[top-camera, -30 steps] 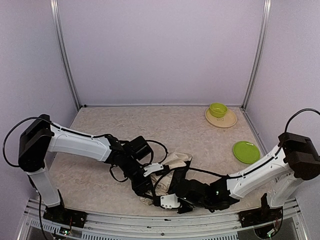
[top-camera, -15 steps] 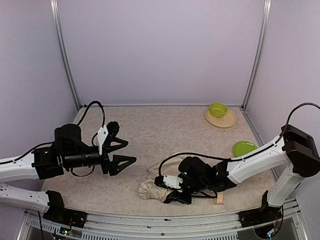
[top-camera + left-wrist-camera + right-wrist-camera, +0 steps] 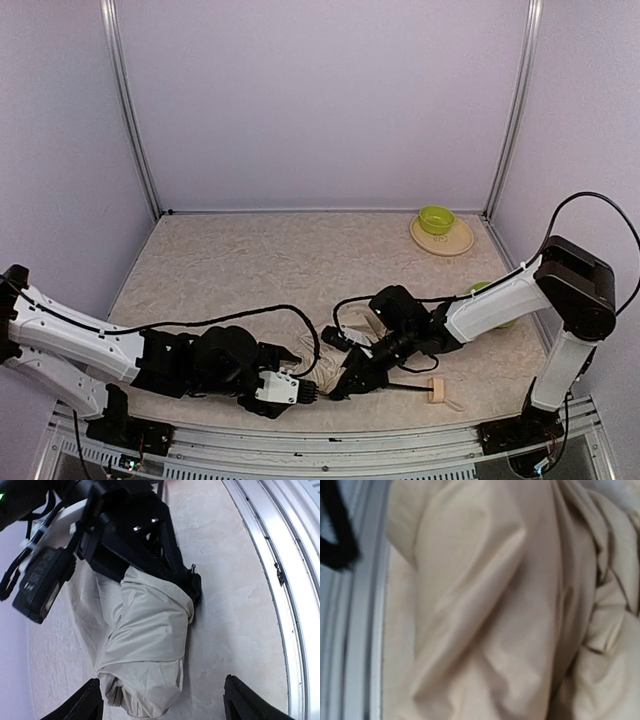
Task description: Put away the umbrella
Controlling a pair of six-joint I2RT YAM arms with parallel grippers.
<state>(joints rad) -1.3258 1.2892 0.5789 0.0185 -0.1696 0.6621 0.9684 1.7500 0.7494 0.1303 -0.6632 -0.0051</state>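
Half a second ago the left gripper (image 3: 290, 387) hung raised at 9 o'clock, well apart from the umbrella (image 3: 145, 640). Now it is at 6 o'clock, jaws released and spread wide, one finger (image 3: 85, 702) on either side of the cream bundle's end. The right gripper (image 3: 348, 378) stays clenched on the bundle's far end (its own camera shows mostly fabric). The umbrella lies by the near edge, its handle (image 3: 436, 389) at 5 o'clock.

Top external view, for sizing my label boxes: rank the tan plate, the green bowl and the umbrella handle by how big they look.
1. tan plate
2. green bowl
3. umbrella handle, smallest even though it lies nearer the camera
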